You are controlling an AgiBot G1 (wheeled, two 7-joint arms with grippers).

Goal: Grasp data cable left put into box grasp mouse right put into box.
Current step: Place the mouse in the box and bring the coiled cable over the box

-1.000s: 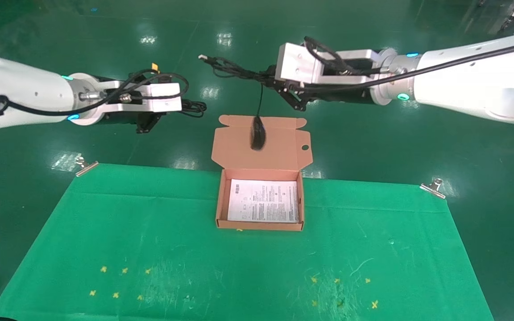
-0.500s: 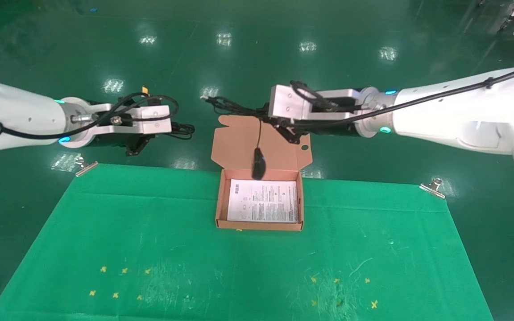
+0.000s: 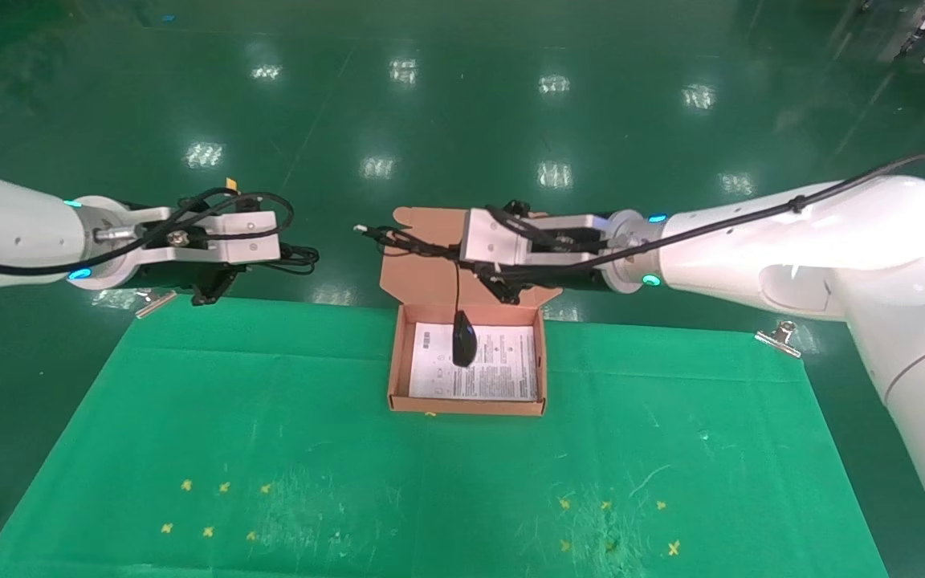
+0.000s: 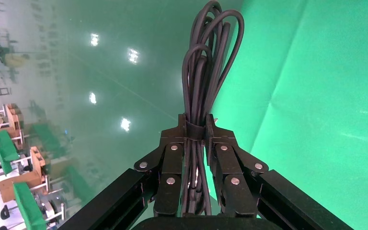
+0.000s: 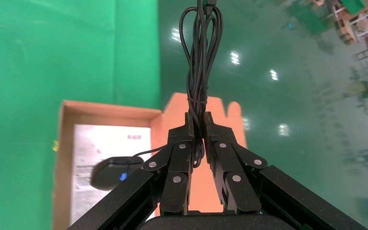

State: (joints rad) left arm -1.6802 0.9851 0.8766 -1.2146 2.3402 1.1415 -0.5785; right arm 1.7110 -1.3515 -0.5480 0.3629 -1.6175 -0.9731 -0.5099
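The right pincer hangs just behind the box, pressed together on the bundled cord of the mouse. The mouse dangles on that cord over the white leaflet in the box; it does not touch the leaflet. The left pincer waits well to the left, near the far edge of the bench, pinching the data cable by the middle of its loops.

What could go wrong, as I judge it: the mouse hangs by a thin cord and may swing, so letting go too soon could drop it against the box wall or let the loose cord and plug spill over the raised lid and outside. The right arm also sits close to that lid and could knock it. The data cable's long loops could likewise drape over the rim when its turn comes.

Against the earlier frames, the right arm has come down and nearer: the mouse, then hanging high before the lid, now hangs lower, above the box. The left arm has sunk lower too and drifted a little further left, cable still held.
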